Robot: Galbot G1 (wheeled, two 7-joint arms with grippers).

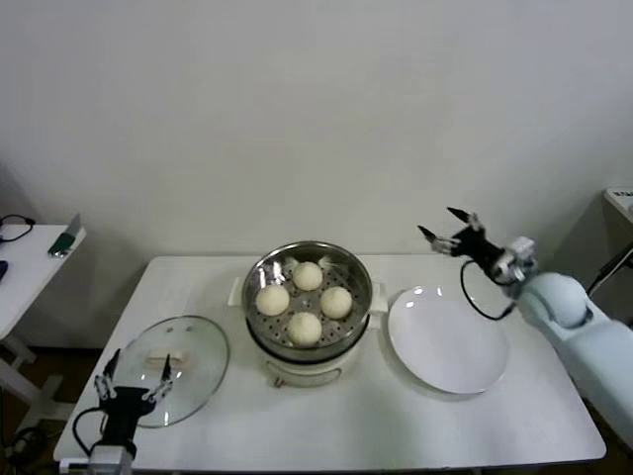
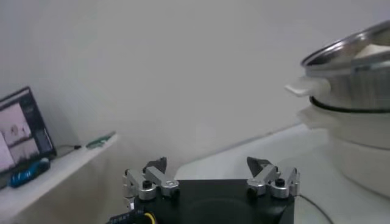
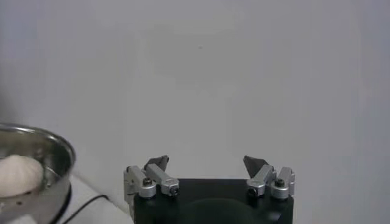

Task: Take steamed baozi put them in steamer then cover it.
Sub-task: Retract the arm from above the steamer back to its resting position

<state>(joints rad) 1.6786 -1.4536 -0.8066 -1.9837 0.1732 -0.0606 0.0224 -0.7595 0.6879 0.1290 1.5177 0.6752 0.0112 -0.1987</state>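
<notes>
1. Nearest to us, our left gripper (image 1: 135,381) hangs at the front left edge of the table (image 1: 415,421), its jaws spread wide and holding nothing.
2. The glass lid (image 1: 178,368) lies flat on the table right by that gripper. The open fingertips show in front of the lid's left half, while its cream handle (image 1: 164,360) lies just beyond them, not between the jaws. The fingertips are well above the glass and do not touch it.
3. Further in, at the middle of the table, the steamer (image 1: 309,297) stands uncovered on its white pot base, just beside the lid.
4. Four buns (image 1: 305,328) rest inside the steel basket, well apart from both grippers.
5. To the right of the steamer, a flat white plate (image 1: 447,341) lies on the table with nothing on it.
6. Farthest back, our right gripper (image 1: 448,230) is raised in the air beyond the plate's far edge, jaws wide apart and empty, pointing toward the wall (image 1: 316,109).
</notes>
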